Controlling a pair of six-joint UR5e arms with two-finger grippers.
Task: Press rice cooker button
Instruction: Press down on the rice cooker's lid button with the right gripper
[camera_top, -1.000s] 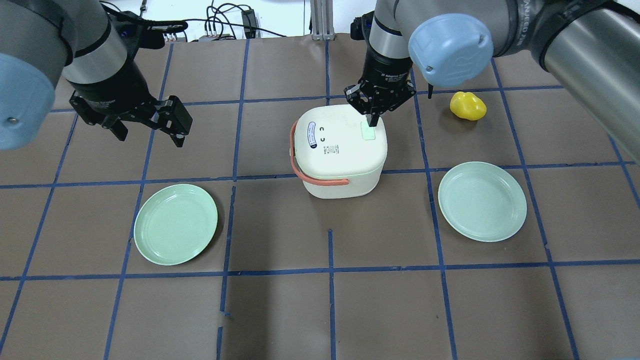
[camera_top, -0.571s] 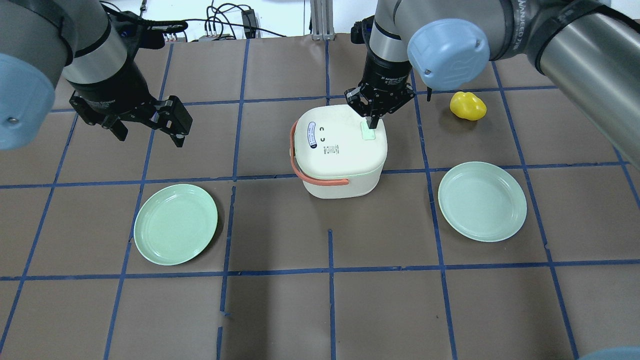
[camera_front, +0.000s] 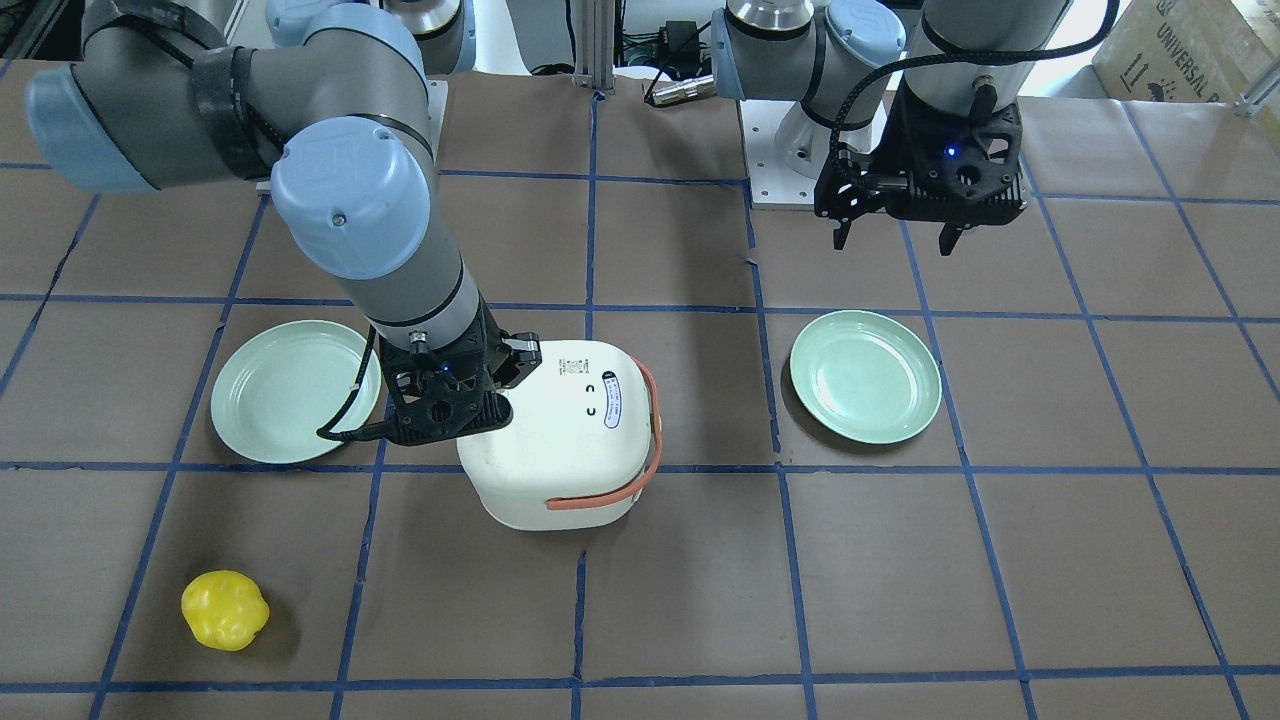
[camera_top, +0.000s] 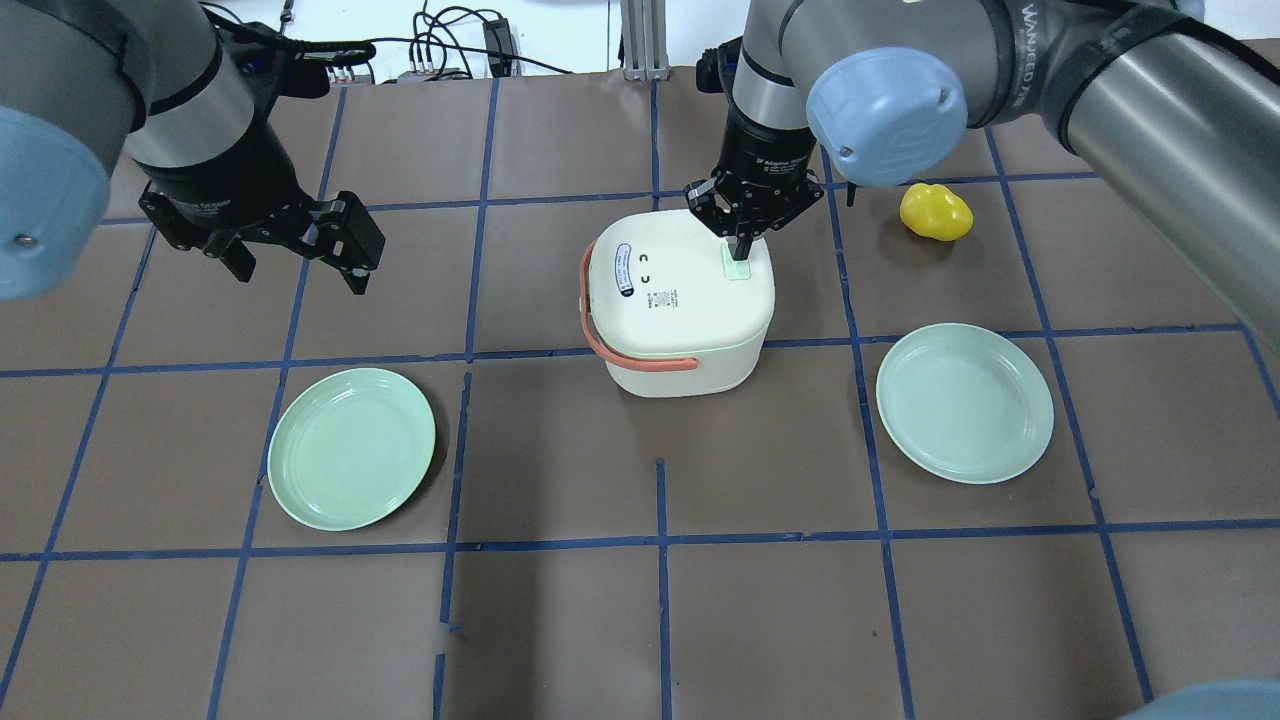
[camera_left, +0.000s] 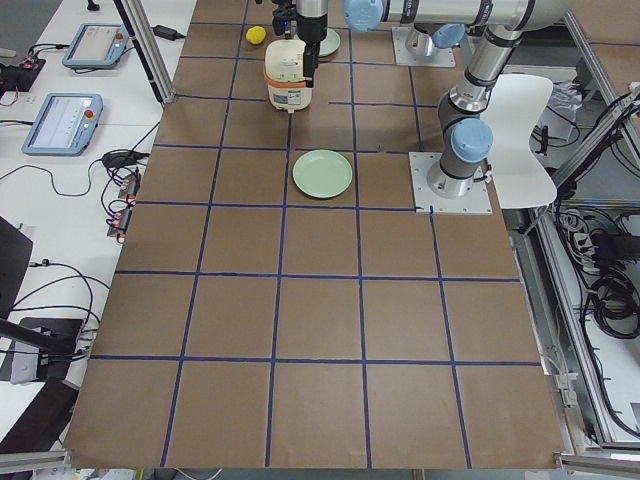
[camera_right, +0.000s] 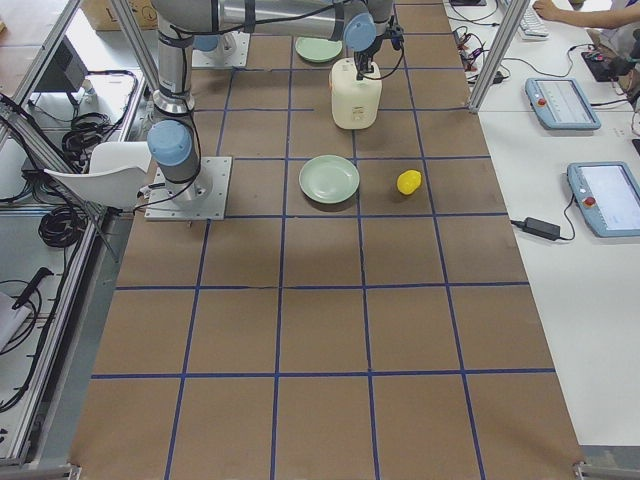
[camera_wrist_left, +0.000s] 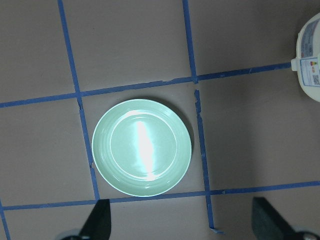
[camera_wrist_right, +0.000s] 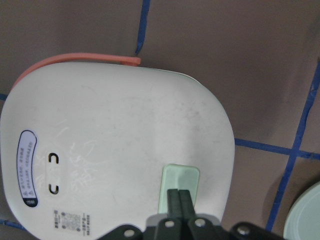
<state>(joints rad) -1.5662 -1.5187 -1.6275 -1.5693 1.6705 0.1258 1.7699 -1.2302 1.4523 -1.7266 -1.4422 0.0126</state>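
Observation:
The white rice cooker (camera_top: 680, 300) with an orange strap handle (camera_top: 600, 340) stands mid-table, lid closed. Its pale green button (camera_top: 737, 266) sits on the lid's far right side and also shows in the right wrist view (camera_wrist_right: 179, 187). My right gripper (camera_top: 738, 250) is shut, its fingertips together on or just above the button's far edge (camera_wrist_right: 179, 197). In the front view the cooker (camera_front: 570, 440) is partly covered by the right wrist (camera_front: 440, 400). My left gripper (camera_top: 300, 265) is open and empty, held above the table far left of the cooker.
Two pale green plates lie on the table, one left (camera_top: 351, 447) and one right (camera_top: 964, 401) of the cooker. The left plate shows under the left wrist (camera_wrist_left: 142, 147). A yellow pepper (camera_top: 935, 211) lies at the far right. Blue tape lines grid the brown table.
My right gripper has barely moved, staying shut over the button. The left arm and the cooker have not moved.

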